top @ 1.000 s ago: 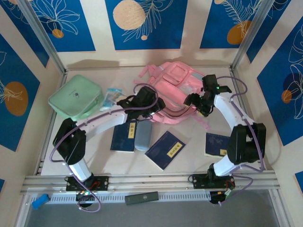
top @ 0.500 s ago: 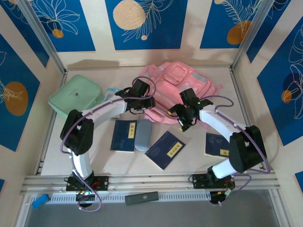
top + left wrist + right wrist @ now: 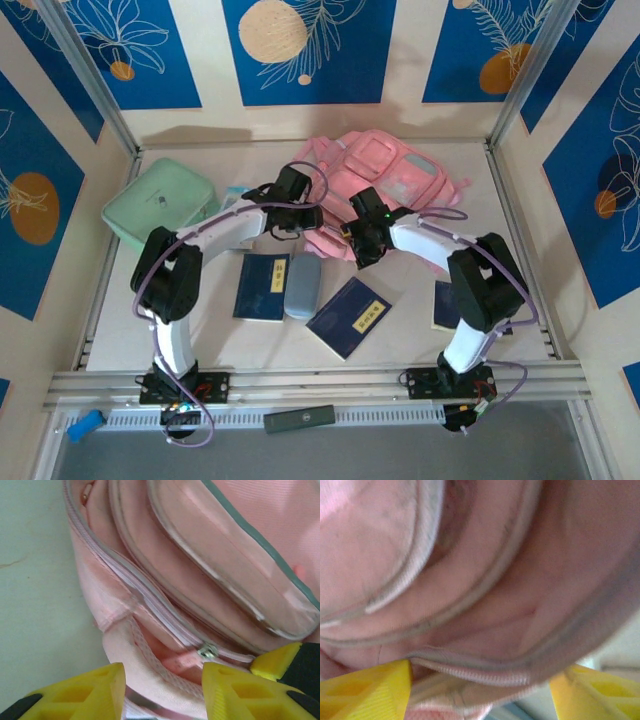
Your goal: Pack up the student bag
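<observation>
Left gripper [image 3: 162,695]: jaws about half apart, astride the padded mesh rim [image 3: 150,680] at the mouth of the student bag [image 3: 390,180]. Can't tell if they bite fabric. Right gripper [image 3: 480,690]: jaws wide, a piped edge of the bag lying between them, gap showing at one finger, so nothing held. Bag lies flat at the back of the table [image 3: 410,290], front pockets up, mouth towards you, a wrist at each side of it.

My read: you're opening the main compartment. Zip pull [image 3: 207,651] sits just beyond the left fingertips, and the zip looks part open. Pinch only the top layer on each side; take both layers and you'll clamp the mouth shut. Lift and spread gently, since soft fabric will likely slide or fold rather than gape. Anchor one side.

Around: left notebook [image 3: 262,287], middle notebook [image 3: 349,316] and right notebook [image 3: 443,305], all dark blue, lie nearer you than the bag. Grey-blue pouch [image 3: 303,287] is just beside the left one. Mint green case [image 3: 160,208] is far left, with a small clear-blue packet [image 3: 237,203] between it and the left gripper.

In the way: right arm overhangs the right notebook. Both wrists crowd the mouth, so there's little room to post anything in.
</observation>
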You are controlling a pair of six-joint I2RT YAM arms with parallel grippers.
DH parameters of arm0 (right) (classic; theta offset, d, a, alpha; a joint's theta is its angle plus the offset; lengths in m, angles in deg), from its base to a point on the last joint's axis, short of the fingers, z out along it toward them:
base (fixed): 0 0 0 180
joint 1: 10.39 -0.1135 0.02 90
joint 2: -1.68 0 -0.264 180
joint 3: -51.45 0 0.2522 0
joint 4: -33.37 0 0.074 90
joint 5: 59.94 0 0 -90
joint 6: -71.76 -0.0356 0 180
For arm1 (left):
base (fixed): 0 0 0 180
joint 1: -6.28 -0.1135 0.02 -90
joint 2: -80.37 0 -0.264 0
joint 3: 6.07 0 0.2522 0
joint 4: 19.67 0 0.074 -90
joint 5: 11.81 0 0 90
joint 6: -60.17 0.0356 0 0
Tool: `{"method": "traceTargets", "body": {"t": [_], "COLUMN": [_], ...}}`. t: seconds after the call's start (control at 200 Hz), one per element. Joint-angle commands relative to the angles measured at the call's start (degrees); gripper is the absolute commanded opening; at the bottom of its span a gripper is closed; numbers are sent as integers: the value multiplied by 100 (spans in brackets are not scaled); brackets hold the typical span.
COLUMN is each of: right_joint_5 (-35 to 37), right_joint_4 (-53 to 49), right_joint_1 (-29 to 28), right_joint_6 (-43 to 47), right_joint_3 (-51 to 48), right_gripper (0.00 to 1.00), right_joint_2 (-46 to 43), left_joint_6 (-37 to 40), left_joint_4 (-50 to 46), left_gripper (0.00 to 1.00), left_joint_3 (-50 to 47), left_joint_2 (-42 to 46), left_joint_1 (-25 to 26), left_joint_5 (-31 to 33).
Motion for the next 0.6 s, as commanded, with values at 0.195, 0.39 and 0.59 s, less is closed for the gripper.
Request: {"method": "traceTargets", "body": {"t": [0.195, 0.39, 0.59], "right_joint_5": [12, -1004, -837], "right_joint_4": [-235, -313, -1314], "right_joint_1": [701, 1958, 1905], "right_joint_6": [2380, 3786, 3430], "right_joint_3": [77, -263, -230], "right_gripper": [39, 29, 61], "right_joint_2": [-176, -518, -1003], "left_joint_6": [-30, -990, -896], "left_joint_4": [697, 1610, 1249], "left_gripper": [30, 27, 29], "left_joint_3": [138, -6, 116], "left_joint_2": [-610, -848, -590], "left_joint_1": [121, 815, 888], "left_joint_5": [-904, -1435, -1040]}}
